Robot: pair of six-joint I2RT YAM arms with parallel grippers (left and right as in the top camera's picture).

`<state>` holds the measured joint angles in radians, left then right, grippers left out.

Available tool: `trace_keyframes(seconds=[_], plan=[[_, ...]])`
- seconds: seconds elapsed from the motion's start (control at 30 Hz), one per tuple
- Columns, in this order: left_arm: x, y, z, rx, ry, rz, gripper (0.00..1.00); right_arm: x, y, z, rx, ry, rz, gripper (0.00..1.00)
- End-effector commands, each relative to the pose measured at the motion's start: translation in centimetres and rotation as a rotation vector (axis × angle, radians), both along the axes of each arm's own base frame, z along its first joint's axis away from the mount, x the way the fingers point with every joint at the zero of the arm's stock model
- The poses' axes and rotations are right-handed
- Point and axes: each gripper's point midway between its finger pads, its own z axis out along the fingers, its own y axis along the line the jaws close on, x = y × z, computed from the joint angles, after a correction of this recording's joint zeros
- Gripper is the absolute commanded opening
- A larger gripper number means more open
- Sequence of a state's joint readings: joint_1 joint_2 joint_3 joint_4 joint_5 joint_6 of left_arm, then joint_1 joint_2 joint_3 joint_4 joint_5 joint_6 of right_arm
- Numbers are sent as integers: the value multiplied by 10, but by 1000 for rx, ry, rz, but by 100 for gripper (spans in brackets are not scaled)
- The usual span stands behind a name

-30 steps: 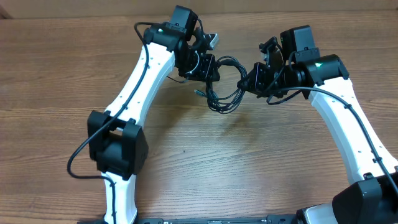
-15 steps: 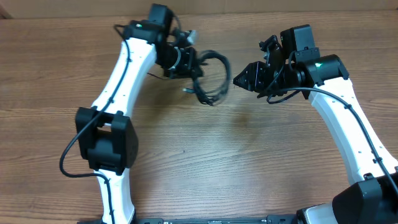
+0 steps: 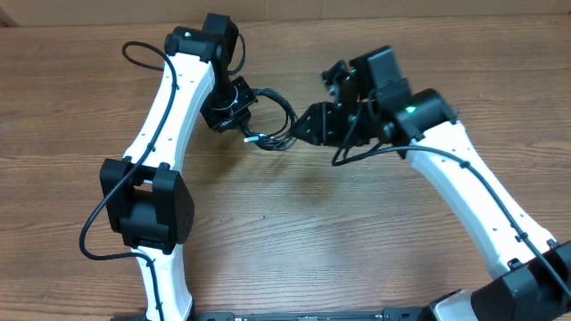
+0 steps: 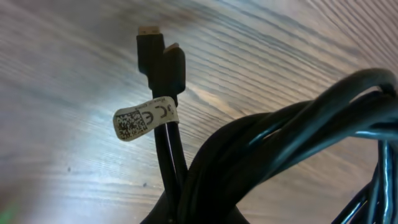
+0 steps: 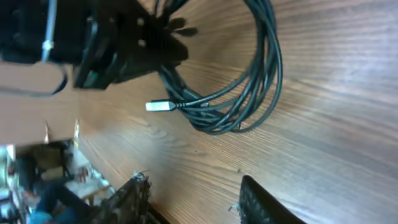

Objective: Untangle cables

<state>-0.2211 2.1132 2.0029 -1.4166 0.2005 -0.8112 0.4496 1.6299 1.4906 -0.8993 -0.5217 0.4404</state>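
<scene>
The cables (image 3: 291, 111) are thin black cords bunched in one coil that hangs from my left gripper (image 3: 243, 114), which is shut on it above the wooden table. In the left wrist view the bundle (image 4: 280, 137) fills the lower right. Two black plug tips (image 4: 163, 59) stick up from it, above a white label (image 4: 144, 118). My right gripper (image 3: 305, 125) stands open just right of the coil and holds nothing. In the right wrist view its fingers (image 5: 261, 202) frame bare wood, and the coil (image 5: 264, 81) with a silvery plug (image 5: 158, 106) lies beyond them.
The wooden table (image 3: 357, 232) runs under both arms. The left arm's white links (image 3: 169, 98) cross the left side of the table, and the right arm's links (image 3: 473, 196) cross the right. A thick black arm wire (image 3: 98, 227) loops beside the left arm's base.
The right gripper opened and followed the coil to the left. The left gripper carried the whole coil leftward, away from the middle of the table.
</scene>
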Motion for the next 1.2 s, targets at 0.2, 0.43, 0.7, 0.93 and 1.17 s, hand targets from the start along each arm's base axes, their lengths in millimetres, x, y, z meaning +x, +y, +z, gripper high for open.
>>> trace_keyframes(seconds=[0.2, 0.43, 0.7, 0.93, 1.17], plan=[[-3, 11, 52, 28, -112, 134, 4, -6, 40, -8, 25, 22, 7, 27], [-5, 18, 80, 9, -183, 177, 4, -30, 87, 28, 223, -7, 182, 4], [-9, 17, 85, -98, -127, 284, 4, -18, 93, 40, 279, 26, 88, 4], [-22, 12, 87, -138, -31, 437, 4, -15, 110, 36, 210, -67, 12, 4], [-32, 13, 86, -124, 4, 414, 4, 6, 94, -1, 25, -110, -138, 4]])
